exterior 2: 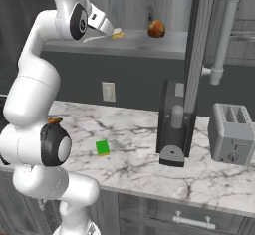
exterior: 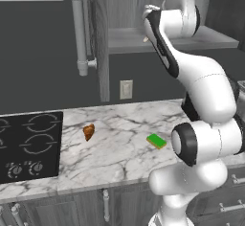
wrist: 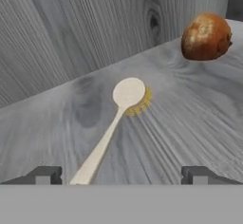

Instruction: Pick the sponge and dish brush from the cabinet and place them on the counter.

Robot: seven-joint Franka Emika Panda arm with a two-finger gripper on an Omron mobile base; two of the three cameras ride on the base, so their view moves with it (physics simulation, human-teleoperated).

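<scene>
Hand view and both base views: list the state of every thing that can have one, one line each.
dish brush: lying flat on the cabinet shelf, not gripped.
sponge: flat on the counter, green side up.
cabinet: door open.
gripper: jaws open, empty, either side of the brush handle.
brown lump: resting on the shelf.

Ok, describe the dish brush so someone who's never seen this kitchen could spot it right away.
Look up at the open grey wood-grain cabinet above the marble counter. On its shelf lies the dish brush, in front of the robot's open fingers. It is a slim cream stick ending in a round yellow-bristled head, unlike the brown rounded lump nearby.
</scene>
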